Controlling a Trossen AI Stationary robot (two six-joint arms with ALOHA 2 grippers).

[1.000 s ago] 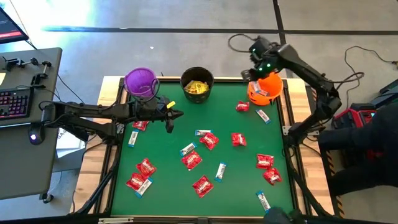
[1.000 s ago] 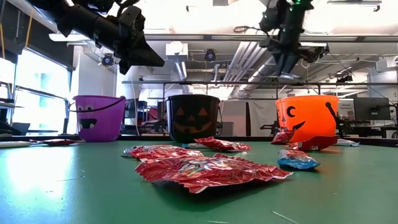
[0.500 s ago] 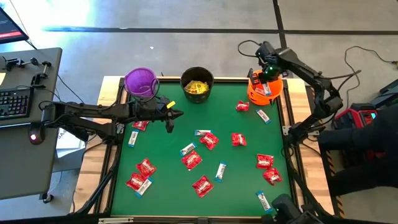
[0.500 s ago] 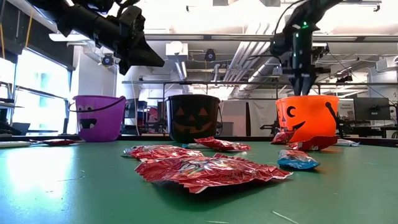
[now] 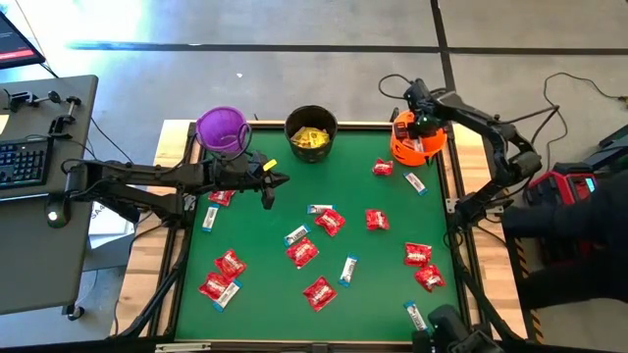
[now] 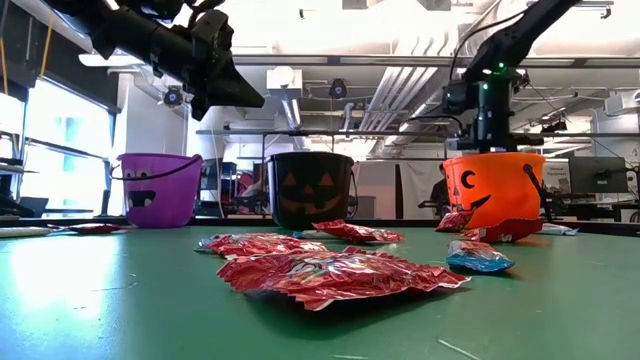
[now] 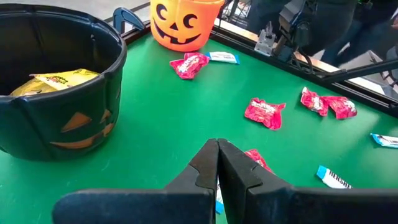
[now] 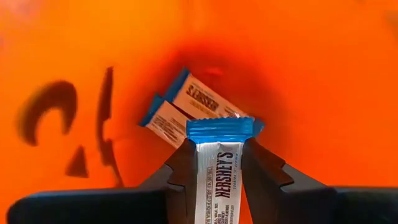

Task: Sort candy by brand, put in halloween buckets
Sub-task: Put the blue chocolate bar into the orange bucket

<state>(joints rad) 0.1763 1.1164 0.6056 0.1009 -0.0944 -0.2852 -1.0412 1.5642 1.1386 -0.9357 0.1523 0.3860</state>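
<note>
one slim glossy white-and-blue bar pinched in right gripper inside round orange bucket

"HERSHEY'S" on white-and-blue bar in right gripper; same brand on bar inside orange bucket.

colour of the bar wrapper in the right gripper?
Slim white-and-blue wrapped bar, blue crimped end; right wrist view shows it best.
</note>
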